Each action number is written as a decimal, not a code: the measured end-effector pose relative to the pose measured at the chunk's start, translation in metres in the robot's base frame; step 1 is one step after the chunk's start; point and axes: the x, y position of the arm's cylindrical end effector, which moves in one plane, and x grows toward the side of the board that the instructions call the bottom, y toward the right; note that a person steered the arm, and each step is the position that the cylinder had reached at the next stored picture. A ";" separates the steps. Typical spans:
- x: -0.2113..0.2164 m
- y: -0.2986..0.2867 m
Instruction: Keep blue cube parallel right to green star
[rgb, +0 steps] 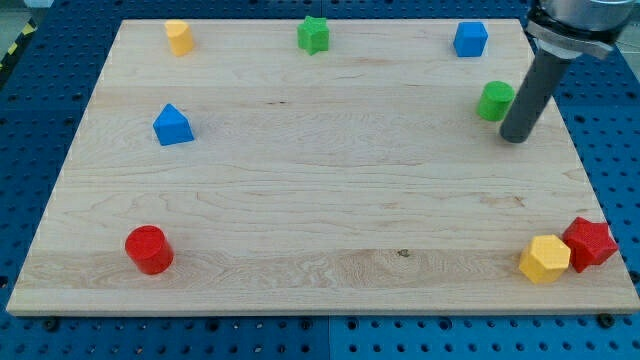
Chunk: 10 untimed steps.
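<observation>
The blue cube (470, 39) sits near the board's top right. The green star (313, 35) sits at the top middle, to the cube's left and at about the same height in the view. My tip (513, 137) rests on the board at the right side, below and right of the blue cube. It stands just right of a green cylinder (494, 101), close to it; I cannot tell if they touch.
A yellow block (179, 37) sits at the top left. A blue triangular block (172, 125) is at the left. A red cylinder (149, 250) is at the bottom left. A yellow block (545, 259) and a red block (589, 243) sit together at the bottom right corner.
</observation>
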 end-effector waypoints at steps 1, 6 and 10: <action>-0.021 -0.001; -0.126 0.056; -0.176 0.001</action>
